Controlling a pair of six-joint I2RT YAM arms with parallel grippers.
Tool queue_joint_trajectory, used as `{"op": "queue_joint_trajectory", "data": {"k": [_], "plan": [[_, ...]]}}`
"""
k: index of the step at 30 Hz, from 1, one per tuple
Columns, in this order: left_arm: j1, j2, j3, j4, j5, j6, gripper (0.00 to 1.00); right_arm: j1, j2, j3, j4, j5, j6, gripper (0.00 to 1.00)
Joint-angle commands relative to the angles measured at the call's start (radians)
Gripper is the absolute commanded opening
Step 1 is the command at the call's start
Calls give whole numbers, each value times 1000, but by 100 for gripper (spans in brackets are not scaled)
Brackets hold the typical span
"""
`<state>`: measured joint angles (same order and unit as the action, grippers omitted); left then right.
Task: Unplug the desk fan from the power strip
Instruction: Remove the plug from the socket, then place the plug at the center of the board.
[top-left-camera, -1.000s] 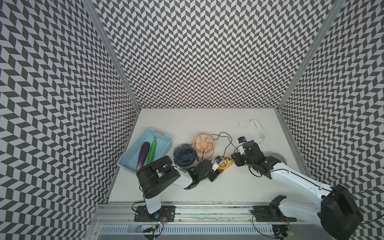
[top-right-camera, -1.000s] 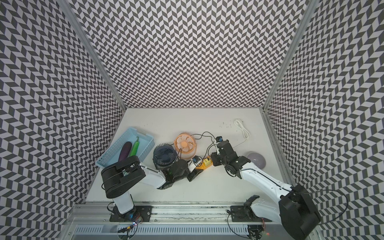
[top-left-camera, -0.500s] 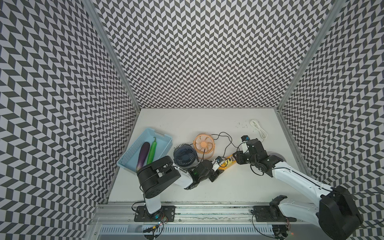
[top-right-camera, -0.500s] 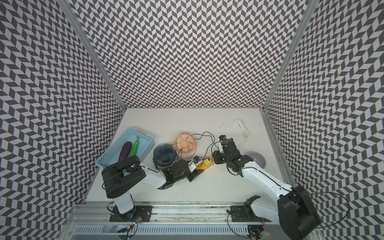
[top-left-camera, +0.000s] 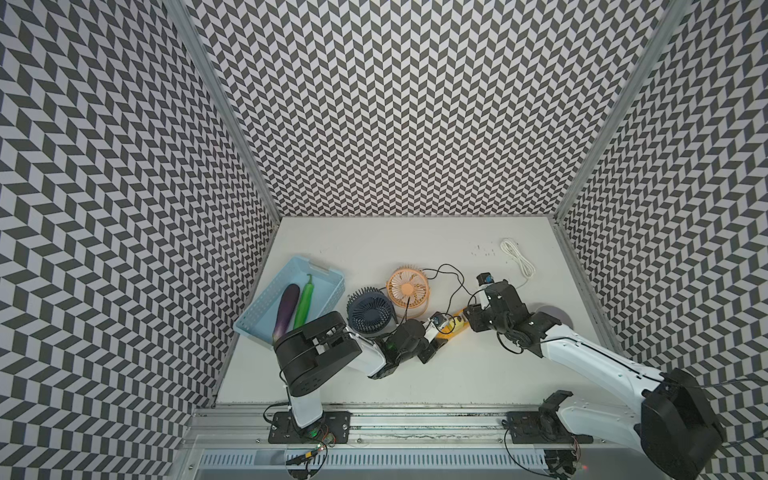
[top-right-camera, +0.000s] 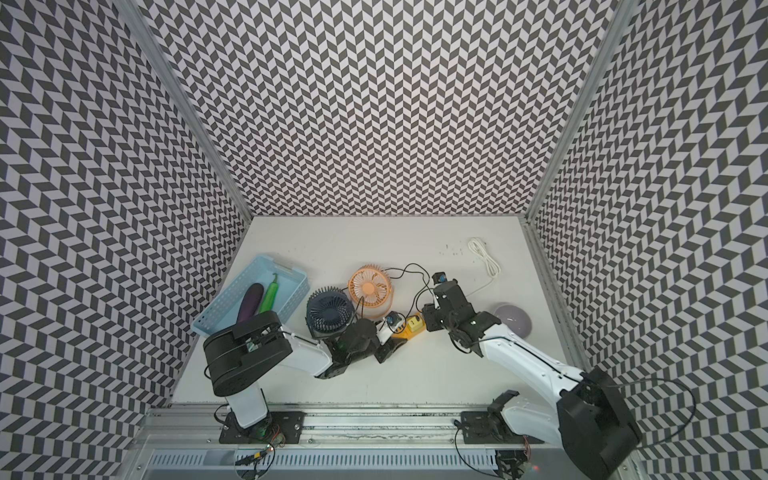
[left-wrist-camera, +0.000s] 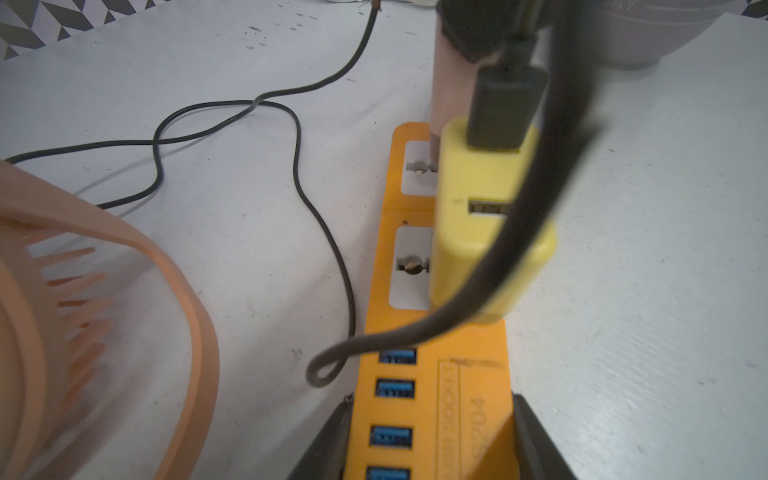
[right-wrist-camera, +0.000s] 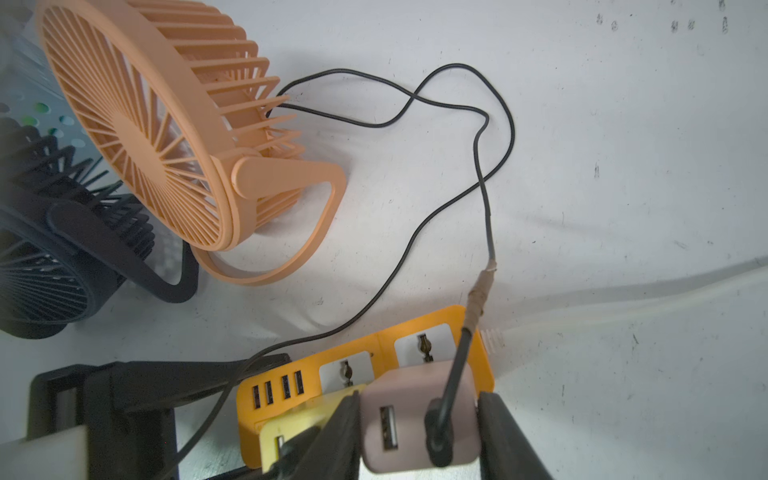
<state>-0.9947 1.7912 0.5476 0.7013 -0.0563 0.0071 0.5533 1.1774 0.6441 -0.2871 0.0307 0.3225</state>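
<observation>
While left gripper (left-wrist-camera: 432, 451) clamps the USB end of the power strip (left-wrist-camera: 434, 399), 1 jaw on each long side, right gripper (right-wrist-camera: 419, 434) is closed on a pinkish adapter (right-wrist-camera: 415, 415) at the strip's far socket. Can't tell if its prongs are in the socket or out. Black cable (right-wrist-camera: 484, 174) leaves that adapter, has a taped patch, then loops over the desk (right-wrist-camera: 623, 166) to the back of the orange fan (right-wrist-camera: 153, 124). Yellow adapter (left-wrist-camera: 486, 224) stands on the strip's socket face with a black USB plug in its top. 4 blue USB ports show on the strip in the left wrist view. Strip lies flat on the desk, front middle, between the 2 grippers and near the orange fan's stand. Navy fan (top-left-camera: 370, 311) is just beside the orange fan, on the left arm's side. Blue basket (top-left-camera: 266, 305) further left holds a purple eggplant (top-left-camera: 287, 305) and a green pepper (top-left-camera: 304, 297). White cord (top-left-camera: 517, 257) lies coiled at back right. Grey bowl (top-right-camera: 513, 320) sits just behind the right arm, partly hidden.
</observation>
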Motion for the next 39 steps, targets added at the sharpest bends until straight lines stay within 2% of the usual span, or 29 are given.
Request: {"op": "queue_joint_trajectory", "data": {"k": [1, 6, 14, 20, 24, 27, 32, 39], "plan": [[2, 25, 0, -56, -13, 1, 24, -66, -30, 28, 65, -69, 38, 9], [2, 25, 3, -54, -13, 3, 24, -102, -30, 27, 65, -120, 22, 9], [2, 26, 5, -56, -11, 3, 24, -78, -43, 29, 66, -89, 18, 9], [0, 26, 7, -62, -6, -6, 24, -83, -20, 99, 72, -67, 37, 9], [-16, 25, 7, -65, -4, -12, 25, -137, 24, 142, 132, -77, 61, 9], [-32, 23, 9, -70, -4, -21, 25, -201, 76, 167, 167, -127, 95, 10], [-57, 19, 5, -79, -11, -27, 25, -333, 176, 165, 230, -316, 165, 10], [-67, 8, 2, -83, -10, -30, 25, -428, 256, 92, 345, -464, 249, 10]]}}
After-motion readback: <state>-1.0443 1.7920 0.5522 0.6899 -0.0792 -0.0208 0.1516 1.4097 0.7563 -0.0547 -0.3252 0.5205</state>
